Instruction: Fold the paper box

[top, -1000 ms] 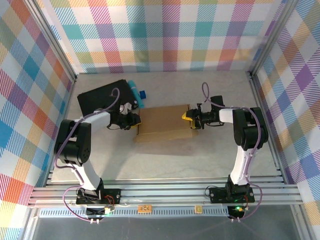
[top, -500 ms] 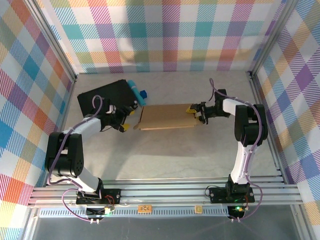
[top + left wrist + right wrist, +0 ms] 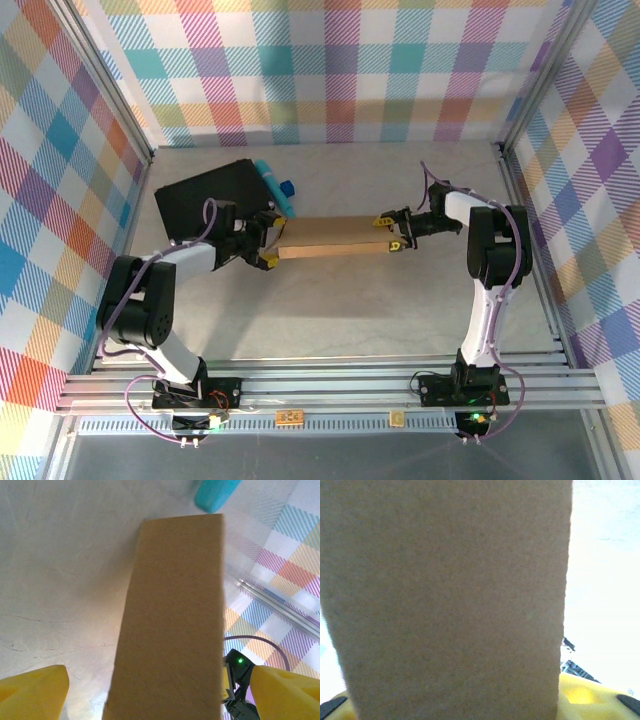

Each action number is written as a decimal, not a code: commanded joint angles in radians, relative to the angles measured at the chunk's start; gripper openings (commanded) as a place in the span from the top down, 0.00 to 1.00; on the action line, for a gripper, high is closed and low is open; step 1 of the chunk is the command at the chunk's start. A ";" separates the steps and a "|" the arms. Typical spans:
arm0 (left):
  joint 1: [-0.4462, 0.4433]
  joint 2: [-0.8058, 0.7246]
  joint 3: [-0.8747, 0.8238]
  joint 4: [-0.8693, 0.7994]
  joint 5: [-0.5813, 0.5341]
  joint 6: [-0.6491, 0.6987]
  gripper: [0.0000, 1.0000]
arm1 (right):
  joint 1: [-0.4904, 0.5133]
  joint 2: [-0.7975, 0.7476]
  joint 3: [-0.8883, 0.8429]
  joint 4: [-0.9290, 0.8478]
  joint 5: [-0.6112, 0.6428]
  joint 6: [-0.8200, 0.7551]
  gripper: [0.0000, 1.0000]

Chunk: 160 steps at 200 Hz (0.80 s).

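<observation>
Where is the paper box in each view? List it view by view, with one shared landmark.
Top external: the paper box is a narrow brown strip mid-table.
Left wrist: paper box runs up the middle from the bottom edge.
Right wrist: paper box covers the left and centre.
Shared landmark: the pale table, left of the box in left wrist, right of it in right wrist.
</observation>
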 commanded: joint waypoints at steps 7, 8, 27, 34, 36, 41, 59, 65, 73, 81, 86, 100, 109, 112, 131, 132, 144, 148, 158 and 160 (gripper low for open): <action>-0.014 0.025 -0.012 0.057 0.037 -0.099 0.09 | 0.000 0.016 0.029 -0.060 -0.037 -0.030 0.62; -0.015 0.026 -0.012 0.057 0.036 -0.099 0.09 | 0.001 0.016 0.029 -0.060 -0.037 -0.031 0.62; -0.027 0.031 -0.017 0.097 0.026 -0.132 0.10 | 0.001 0.019 0.028 -0.062 -0.038 -0.034 0.62; -0.036 0.037 -0.019 0.124 0.027 -0.153 0.11 | 0.001 0.020 0.029 -0.067 -0.037 -0.035 0.62; -0.039 0.040 -0.019 0.132 0.026 -0.159 0.11 | 0.000 0.021 0.029 -0.067 -0.038 -0.035 0.62; -0.045 0.045 -0.019 0.150 0.024 -0.175 0.12 | 0.002 0.022 0.030 -0.068 -0.039 -0.037 0.62; -0.067 0.064 -0.028 0.230 0.011 -0.256 0.17 | 0.000 0.029 0.038 -0.084 -0.041 -0.050 0.62; -0.073 0.068 -0.035 0.248 0.005 -0.280 0.18 | 0.000 0.029 0.043 -0.091 -0.041 -0.056 0.62; -0.079 0.073 -0.045 0.287 -0.004 -0.312 0.21 | -0.001 0.031 0.047 -0.097 -0.042 -0.060 0.62; -0.086 0.073 -0.055 0.319 -0.013 -0.343 0.24 | -0.004 0.031 0.048 -0.098 -0.039 -0.061 0.62; -0.090 0.073 -0.061 0.338 -0.018 -0.360 0.27 | -0.005 0.034 0.051 -0.099 -0.038 -0.061 0.62; -0.096 0.063 -0.066 0.355 -0.027 -0.395 0.35 | -0.010 0.035 0.052 -0.104 -0.032 -0.062 0.62; -0.100 0.049 -0.066 0.340 -0.033 -0.406 0.40 | -0.013 0.036 0.055 -0.105 -0.028 -0.062 0.62; -0.101 0.044 -0.066 0.332 -0.036 -0.408 0.41 | -0.015 0.036 0.054 -0.104 -0.028 -0.062 0.62; -0.109 0.004 -0.062 0.256 -0.053 -0.430 0.58 | -0.018 0.037 0.060 -0.105 -0.021 -0.060 0.61; -0.110 0.001 -0.063 0.250 -0.054 -0.431 0.59 | -0.017 0.037 0.060 -0.105 -0.020 -0.060 0.61; -0.112 -0.023 -0.059 0.184 -0.060 -0.452 0.72 | -0.017 0.035 0.067 -0.107 -0.017 -0.062 0.58; -0.112 -0.029 -0.058 0.160 -0.060 -0.459 0.75 | -0.018 0.034 0.072 -0.107 -0.015 -0.064 0.57; -0.112 -0.046 -0.053 0.116 -0.064 -0.474 0.79 | -0.018 0.029 0.082 -0.115 -0.007 -0.073 0.52; -0.112 -0.049 -0.051 0.106 -0.065 -0.477 0.79 | -0.018 0.029 0.084 -0.117 -0.004 -0.076 0.52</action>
